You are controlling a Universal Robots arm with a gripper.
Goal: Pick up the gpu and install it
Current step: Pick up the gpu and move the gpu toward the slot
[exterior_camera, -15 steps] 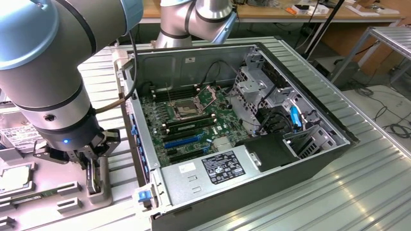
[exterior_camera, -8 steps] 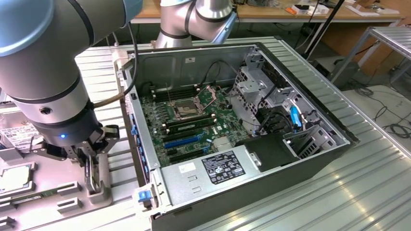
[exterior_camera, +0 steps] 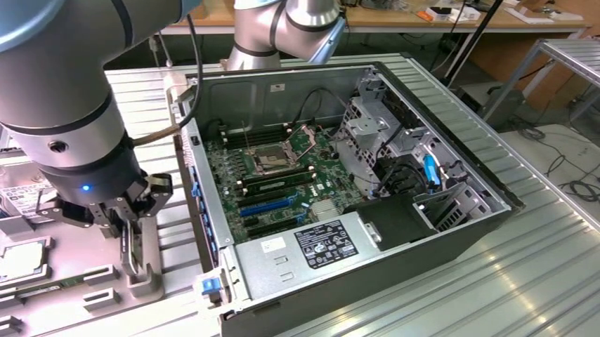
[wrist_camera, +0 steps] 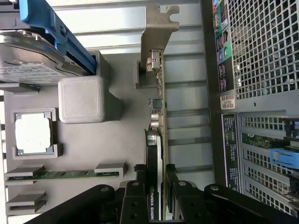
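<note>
**Exterior view:** Your arm (exterior_camera: 66, 105) is reaching straight down at the exterior view's left, with the gripper (exterior_camera: 129, 232) pointing at the grey parts tray (exterior_camera: 56, 309). The pincer is clenching the gpu (exterior_camera: 131, 253), which is standing on edge in a grey holder (exterior_camera: 140, 284) on that tray, just beside the computer case (exterior_camera: 506, 203). The case is lying open on a ribbed metal table (exterior_camera: 450, 281), and a wooden bench (exterior_camera: 394, 17) is running along the back of the room. Inside the case, the motherboard (exterior_camera: 272, 175) is facing up, with a boxy power supply (exterior_camera: 319, 242) sitting at its near end.

**Wrist view:** You are looking along the card's thin edge. Two black fingers (wrist_camera: 135, 196) are pressing on its opposite faces, and the silver bracket (wrist_camera: 156, 28) is showing at the far end of the card. The tray is also carrying a hard drive (wrist_camera: 32, 60) in a blue carrier, a processor (wrist_camera: 32, 133) in a square recess and a green memory stick (wrist_camera: 60, 175) in clips. All three are lying apart from the card. The case's mesh wall is standing alongside.
</note>
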